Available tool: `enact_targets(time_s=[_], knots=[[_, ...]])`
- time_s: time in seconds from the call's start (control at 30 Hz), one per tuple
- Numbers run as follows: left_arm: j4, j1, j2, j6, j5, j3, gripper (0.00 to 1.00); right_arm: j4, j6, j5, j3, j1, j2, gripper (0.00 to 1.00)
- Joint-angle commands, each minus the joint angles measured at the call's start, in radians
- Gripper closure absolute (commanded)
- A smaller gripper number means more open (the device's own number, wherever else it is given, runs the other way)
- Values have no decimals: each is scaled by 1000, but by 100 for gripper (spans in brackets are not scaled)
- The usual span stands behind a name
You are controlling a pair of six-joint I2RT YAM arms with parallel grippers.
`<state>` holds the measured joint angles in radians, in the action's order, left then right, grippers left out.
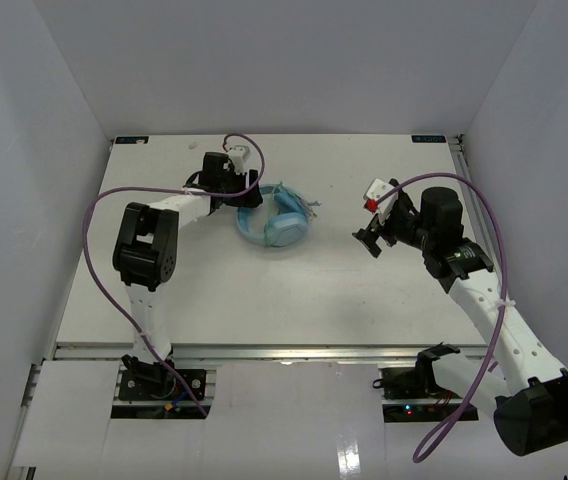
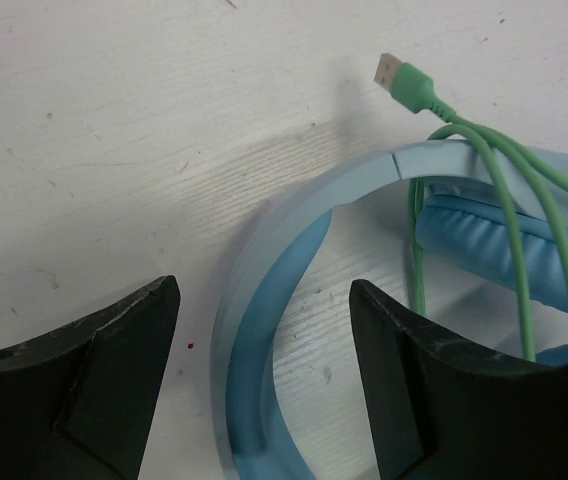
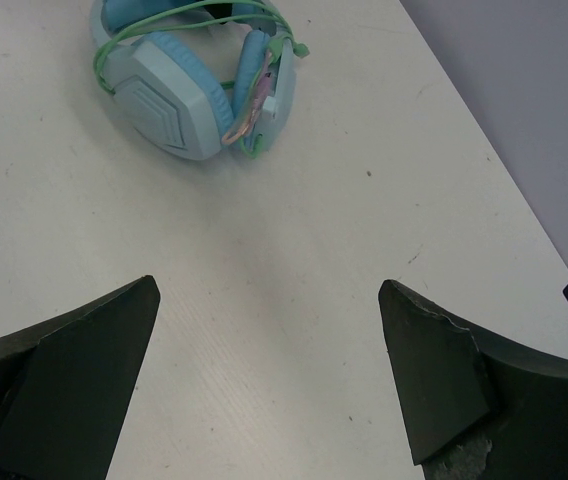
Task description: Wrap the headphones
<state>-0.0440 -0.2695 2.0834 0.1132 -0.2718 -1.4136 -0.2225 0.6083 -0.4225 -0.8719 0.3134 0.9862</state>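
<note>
The light blue headphones (image 1: 276, 224) lie on the white table (image 1: 264, 300), earcups folded together and the pale-green cable looped over the headband. My left gripper (image 1: 247, 192) hangs over their left side. In the left wrist view it (image 2: 264, 292) is open, and the headband (image 2: 254, 330) runs between its fingers without touching either one. The green cable (image 2: 509, 210) crosses the headband, its plug (image 2: 392, 72) sticking out in the air just beyond. My right gripper (image 1: 369, 236) is open to the right of the headphones (image 3: 179, 85), over bare table (image 3: 269, 290).
White walls enclose the table on three sides. The table's right edge (image 3: 484, 150) runs close to my right gripper. A purple cable (image 1: 94, 225) trails along each arm. A metal rail (image 1: 294, 350) lines the near edge.
</note>
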Motion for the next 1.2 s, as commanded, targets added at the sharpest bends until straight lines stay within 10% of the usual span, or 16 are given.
enact_targets(time_s=[0.0, 0.47, 0.87, 1.17], knots=[[3, 9, -128, 2, 9, 3, 16, 11, -9, -16, 4, -9, -31, 3], [-26, 38, -398, -16, 83, 154, 7, -7, -119, 67, -10, -28, -49, 10], [-72, 38, -1314, 211, -72, 577, 2, -120, -362, 175, -58, -46, -81, 10], [-303, 38, -1689, 174, -49, 688, 2, -127, -451, 283, -58, -113, -146, 10]])
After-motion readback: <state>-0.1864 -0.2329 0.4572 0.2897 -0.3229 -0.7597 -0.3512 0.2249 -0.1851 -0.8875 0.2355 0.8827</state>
